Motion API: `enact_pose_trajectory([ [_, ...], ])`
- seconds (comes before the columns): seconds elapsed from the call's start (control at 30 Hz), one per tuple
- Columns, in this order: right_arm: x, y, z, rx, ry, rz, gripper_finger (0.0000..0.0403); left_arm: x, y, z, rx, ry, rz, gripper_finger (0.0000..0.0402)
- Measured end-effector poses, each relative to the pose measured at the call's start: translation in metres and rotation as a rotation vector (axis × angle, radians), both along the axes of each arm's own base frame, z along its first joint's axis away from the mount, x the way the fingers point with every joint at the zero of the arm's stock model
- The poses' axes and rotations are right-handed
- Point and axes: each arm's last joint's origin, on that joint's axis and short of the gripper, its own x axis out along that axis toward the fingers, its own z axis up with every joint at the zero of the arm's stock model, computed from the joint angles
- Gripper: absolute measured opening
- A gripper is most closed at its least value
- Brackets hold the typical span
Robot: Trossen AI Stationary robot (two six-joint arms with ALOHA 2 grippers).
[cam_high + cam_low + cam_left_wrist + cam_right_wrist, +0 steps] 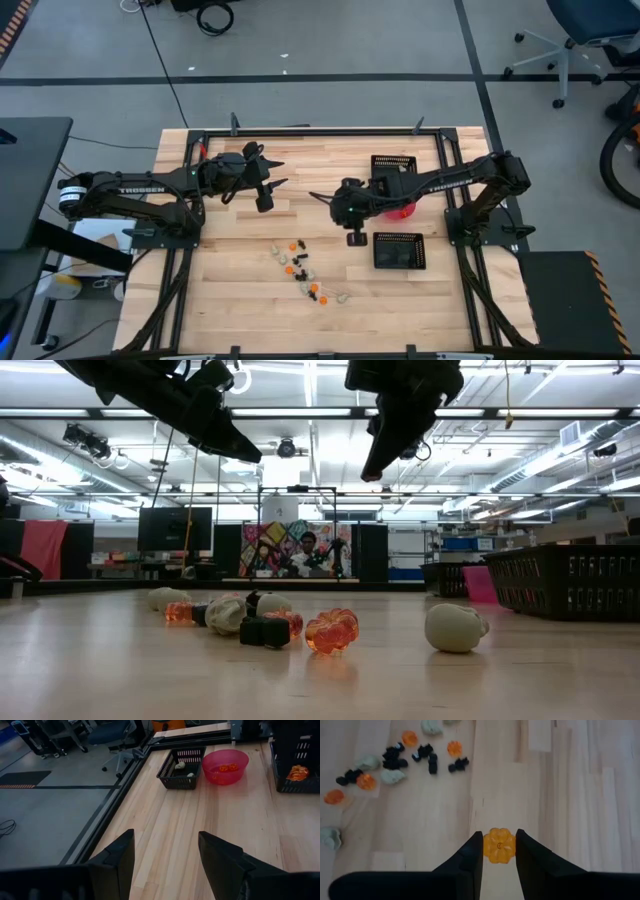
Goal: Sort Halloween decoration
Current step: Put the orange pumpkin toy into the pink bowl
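Observation:
The Halloween decoration is a scatter of tiny orange, black and pale cream trinkets (305, 272) lying on the wooden table near its front middle; it also shows in the right wrist view (395, 760) and the low view (262, 622). My right gripper (499, 851) hangs above the table's middle (318, 197), shut on one orange pumpkin trinket (499, 845). My left gripper (166, 851) waits open and with nothing between its fingers, high over the far left part of the table (280, 171). My right gripper pinches the orange pumpkin trinket by its two opposite sides (487, 846) between the free ends of its two fingers (472, 854). The fingers slant steeply downward toward the table. The pumpkin is lifted clear of the wood, its ribbed face toward the wrist camera.
A black mesh tray (393, 165) stands at the far right and a second one (399, 250) nearer the front. A round pink-red bowl (404, 209) sits between them, partly under the right arm. Bare wood lies between the trinkets and the trays.

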Motion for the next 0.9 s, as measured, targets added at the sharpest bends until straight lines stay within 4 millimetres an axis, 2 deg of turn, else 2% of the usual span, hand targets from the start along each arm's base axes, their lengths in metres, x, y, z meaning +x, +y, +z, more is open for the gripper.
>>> enact_pose_trajectory([
  [0.23,-0.012,-0.008,0.002,-0.059,0.079,-0.076,0.0096,0.000,0.000,0.000,0.001,0.000,0.000,0.0192],
  [0.57,-0.037,-0.025,-0.002,-0.086,0.305,-0.240,0.0096,0.000,0.000,0.000,0.003,0.000,-0.001,0.0192],
  [0.9,-0.053,-0.038,-0.004,-0.097,0.445,-0.363,0.0096,0.000,0.000,0.000,0.003,0.000,-0.001,0.0192],
])
